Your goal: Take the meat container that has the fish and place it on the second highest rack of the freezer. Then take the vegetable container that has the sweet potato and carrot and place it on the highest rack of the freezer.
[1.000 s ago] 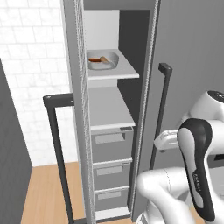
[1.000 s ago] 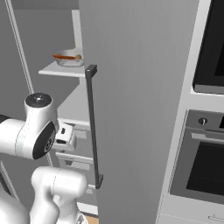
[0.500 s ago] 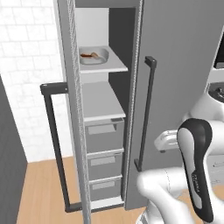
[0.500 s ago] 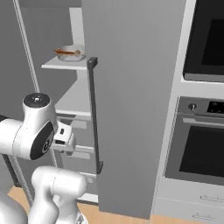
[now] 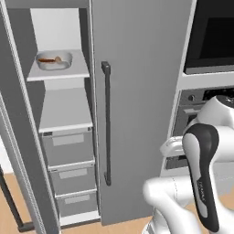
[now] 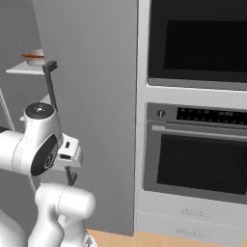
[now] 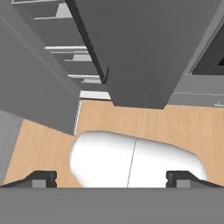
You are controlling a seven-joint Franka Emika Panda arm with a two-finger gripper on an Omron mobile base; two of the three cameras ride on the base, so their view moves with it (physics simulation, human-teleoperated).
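The freezer (image 5: 137, 91) stands with its left side open. On the highest rack (image 5: 68, 73) sits the vegetable container (image 5: 55, 60), with the orange carrot (image 5: 45, 59) and the brown sweet potato (image 5: 58, 58) lying in it. The same tray (image 6: 34, 56) peeks past the door edge in the right base view. Below it is the second highest rack (image 5: 64, 112), and under that several grey drawers (image 5: 68, 148). The meat container and the fish are out of view. My gripper (image 7: 111, 178) is open with nothing between its fingertips (image 7: 43, 177), pointing down at the floor, well away from the shelves.
A built-in oven (image 6: 198, 159) with a dark-windowed microwave (image 6: 198, 43) above it stands right of the freezer. A long black bar handle (image 5: 107, 123) runs down the shut freezer door. The open door's edge (image 5: 23, 137) stands at the far left. Wooden floor (image 7: 131, 118) lies below.
The whole picture has shifted: the base has moved to the right, so the freezer slid left and the oven and microwave came into view. The arm keeps its folded pose, gripper still open.
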